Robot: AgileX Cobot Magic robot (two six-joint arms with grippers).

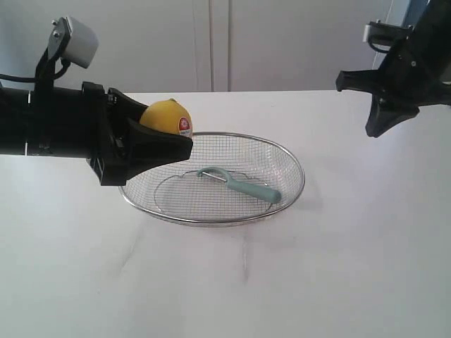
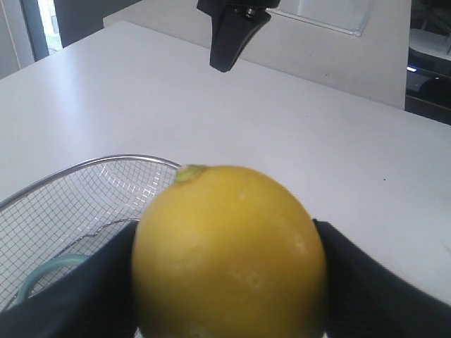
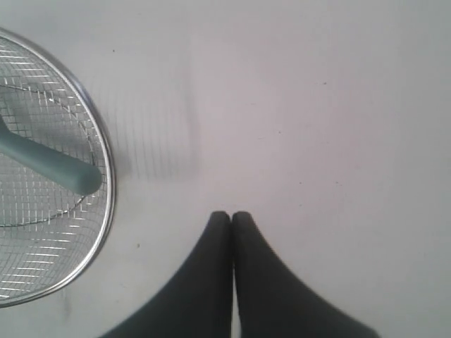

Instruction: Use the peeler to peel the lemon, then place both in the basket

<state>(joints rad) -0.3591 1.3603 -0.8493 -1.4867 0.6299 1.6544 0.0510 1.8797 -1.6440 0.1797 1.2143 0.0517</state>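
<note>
Clamped between the left end effector [image 1: 165, 144] fingers, the lemon [image 1: 168, 117] hangs over the basket's [image 1: 292, 158] left rim. Inside the basket lies the peeler [image 1: 243, 184]. Off right, the right end effector [image 1: 373, 127] hovers clenched and empty above the bench [image 1: 338, 267].

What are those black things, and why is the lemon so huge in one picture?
Those are two robot arms working at a white table. One picture looks at the table from the side. The other two come from small cameras on the arms' wrists, so nearby things look huge. The left gripper pinches the lemon above the rim of the wire basket; that is the giant yellow ball. The blue peeler already lies in the basket. The right gripper is shut, holds nothing, and hangs over bare table beside the basket.
</note>
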